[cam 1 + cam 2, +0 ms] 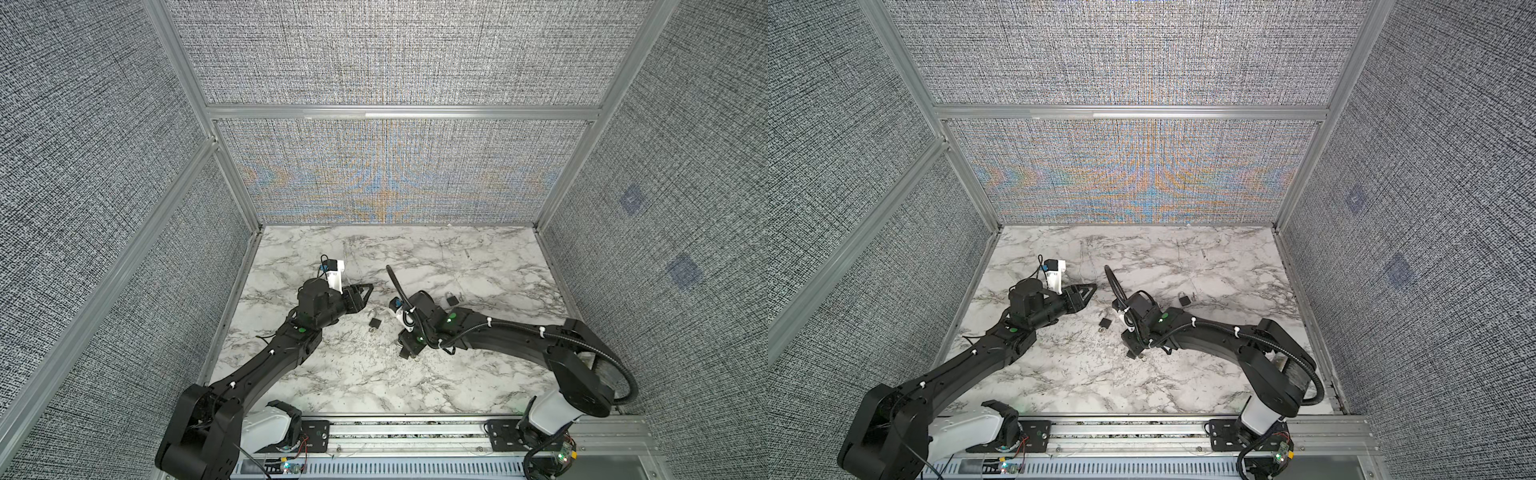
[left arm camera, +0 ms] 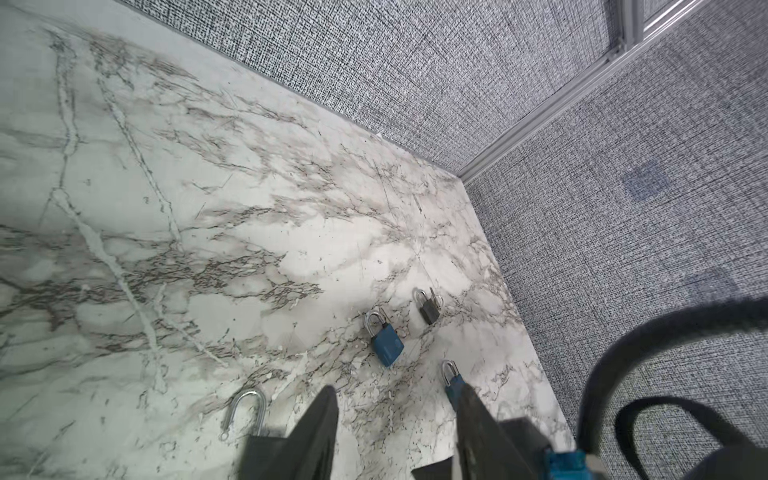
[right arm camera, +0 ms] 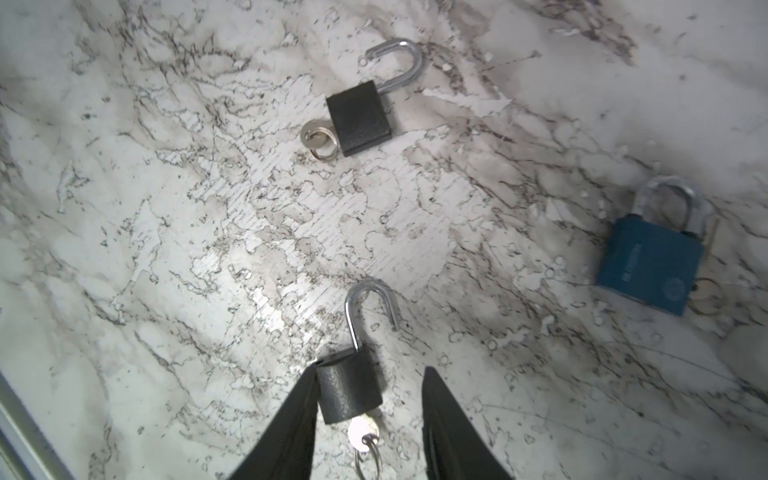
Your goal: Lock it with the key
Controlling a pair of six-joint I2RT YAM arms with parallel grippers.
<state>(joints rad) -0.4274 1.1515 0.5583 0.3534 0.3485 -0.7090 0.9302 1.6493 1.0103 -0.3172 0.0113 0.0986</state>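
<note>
Spanning the cell, the marble table [image 1: 478,257] lies under both arms. Left gripper [image 2: 395,432] hangs released, empty, left of centre. Right gripper [image 3: 370,374], released, moves above the black padlock [image 3: 349,390] near centre, not touching it; shackle [image 3: 351,316] open, key [image 3: 362,432] inserted.

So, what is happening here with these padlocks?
The right gripper moves open above a black padlock on the marble table. The padlock's shackle is open and a key sits in it, but the jaws stand apart and do not grip it. The left gripper is open and empty. A second black padlock also lies open, and a blue padlock is shut.
</note>
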